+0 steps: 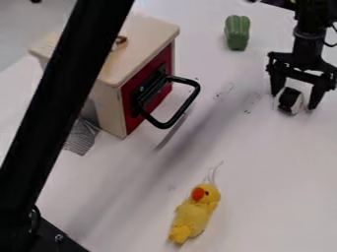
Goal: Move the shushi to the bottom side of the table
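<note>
My gripper (293, 101) hangs at the right side of the camera view, pointing down with its two fingers spread wide. Between them is the sushi (288, 99), a small roll with a black middle and white around it. It lies close to the left finger, with a narrow gap towards the right one. Whether either finger touches it, I cannot tell. The white table (263, 192) stretches below towards the view's bottom edge.
A wooden box (105, 106) with a red front and black handle (187, 106) stands at upper left. A yellow plush duck (195, 214) lies at bottom centre, a green pepper-like toy (237, 32) at the top. A black bar (62, 108) crosses the left side.
</note>
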Controlling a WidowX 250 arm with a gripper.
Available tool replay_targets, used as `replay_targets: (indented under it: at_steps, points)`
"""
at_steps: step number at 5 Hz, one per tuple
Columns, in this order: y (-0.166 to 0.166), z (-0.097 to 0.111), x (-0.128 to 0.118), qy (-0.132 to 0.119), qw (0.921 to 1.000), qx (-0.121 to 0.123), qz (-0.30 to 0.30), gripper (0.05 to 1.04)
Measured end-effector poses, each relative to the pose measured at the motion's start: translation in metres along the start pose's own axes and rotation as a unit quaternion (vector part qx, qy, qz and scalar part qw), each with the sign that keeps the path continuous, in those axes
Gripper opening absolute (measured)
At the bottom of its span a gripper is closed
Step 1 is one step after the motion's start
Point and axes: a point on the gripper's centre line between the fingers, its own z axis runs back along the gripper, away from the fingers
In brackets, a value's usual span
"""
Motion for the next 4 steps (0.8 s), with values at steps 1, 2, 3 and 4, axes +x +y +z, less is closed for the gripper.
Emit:
replay_targets:
  at_steps: [1, 2, 3, 4]
  points:
    - [-0.002, 0.000, -0.001, 0.001, 1.0000, -0.006, 0.001, 0.695]
    - [-0.002, 0.000, -0.001, 0.001, 1.0000, -0.006, -0.002, 0.469]
    - [0.003, 0.001, -0.005, 0.005, 0.9999, 0.009, -0.004, 0.389]
    - [0.004, 0.026, -0.010, -0.017, 0.9997, 0.018, -0.002, 0.359]
